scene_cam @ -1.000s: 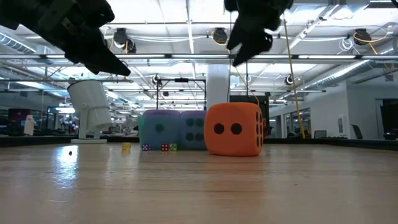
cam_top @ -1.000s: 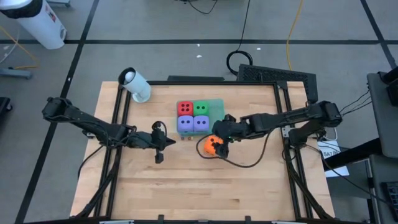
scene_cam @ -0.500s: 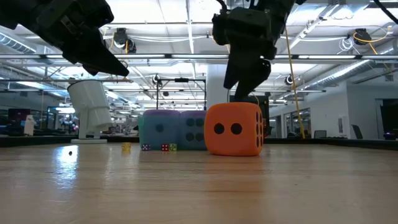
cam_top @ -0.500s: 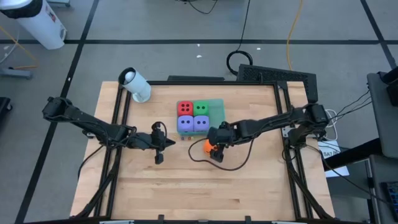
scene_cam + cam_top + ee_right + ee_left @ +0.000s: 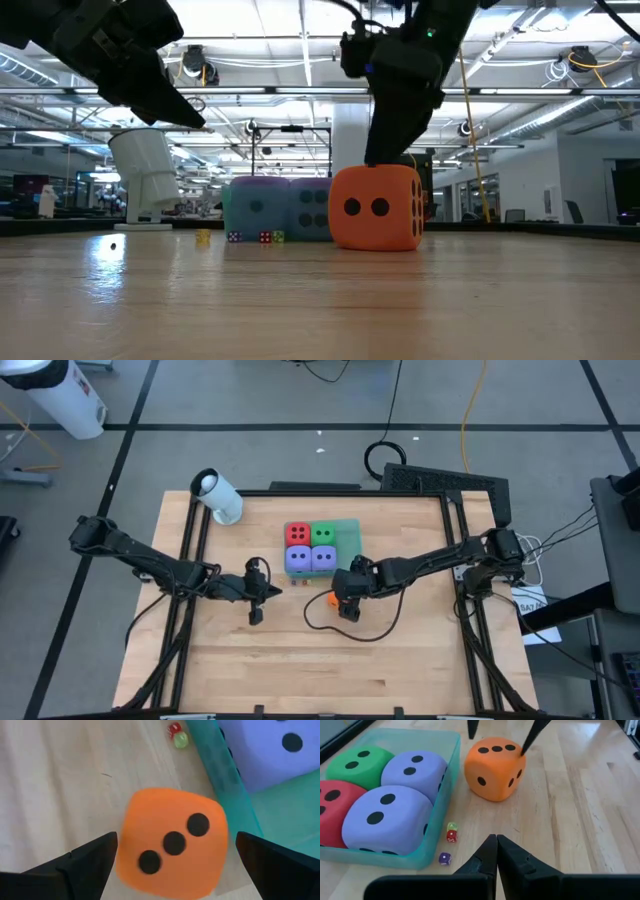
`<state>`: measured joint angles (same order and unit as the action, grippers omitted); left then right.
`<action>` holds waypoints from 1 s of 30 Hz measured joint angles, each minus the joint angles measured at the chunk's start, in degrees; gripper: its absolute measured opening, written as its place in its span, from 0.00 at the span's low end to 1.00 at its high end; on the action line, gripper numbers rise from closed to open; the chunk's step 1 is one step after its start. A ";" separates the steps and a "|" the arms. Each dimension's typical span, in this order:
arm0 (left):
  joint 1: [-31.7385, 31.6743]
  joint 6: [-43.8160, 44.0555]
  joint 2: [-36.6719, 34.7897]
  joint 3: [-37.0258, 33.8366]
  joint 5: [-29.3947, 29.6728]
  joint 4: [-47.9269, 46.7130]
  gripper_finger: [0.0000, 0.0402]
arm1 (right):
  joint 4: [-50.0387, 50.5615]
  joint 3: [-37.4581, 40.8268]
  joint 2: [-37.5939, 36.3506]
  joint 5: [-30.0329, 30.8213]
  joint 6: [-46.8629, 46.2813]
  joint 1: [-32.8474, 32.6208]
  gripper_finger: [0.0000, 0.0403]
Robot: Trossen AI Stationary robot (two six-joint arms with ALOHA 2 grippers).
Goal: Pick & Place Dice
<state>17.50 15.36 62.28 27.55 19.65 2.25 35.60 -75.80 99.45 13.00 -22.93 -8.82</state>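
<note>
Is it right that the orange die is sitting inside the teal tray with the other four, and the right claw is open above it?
Not quite. The orange die sits on the wooden table just outside the teal tray, as the left wrist view shows. The other four are in the tray, and the right claw is indeed open above the orange one.

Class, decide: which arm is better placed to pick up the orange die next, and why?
The right. Its open claw hangs directly over the orange die, fingers either side. The left claw is shut and waits off to the side, pointing at the die.
</note>
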 joint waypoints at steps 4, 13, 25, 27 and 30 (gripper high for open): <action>0.00 -0.07 0.00 0.00 -0.01 -0.02 0.05 | 0.25 -0.08 1.82 0.50 0.60 -0.35 0.99; 0.00 0.01 0.00 0.00 -0.05 -0.57 0.05 | 0.60 -0.10 5.44 -0.23 4.85 -1.03 0.99; 0.01 0.45 0.00 0.02 -0.21 -0.69 0.05 | 3.78 0.03 4.05 -3.60 19.12 -2.94 0.99; 0.00 0.47 0.00 0.02 -0.25 -0.69 0.05 | 3.37 0.03 4.05 -4.07 19.08 -2.93 0.99; 0.00 0.47 0.00 0.02 -0.25 -0.69 0.05 | 2.42 0.03 4.08 -4.26 18.66 -2.82 0.98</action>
<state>17.50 15.84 62.28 27.57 19.40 1.56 38.02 -75.77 103.53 8.73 -4.27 -11.64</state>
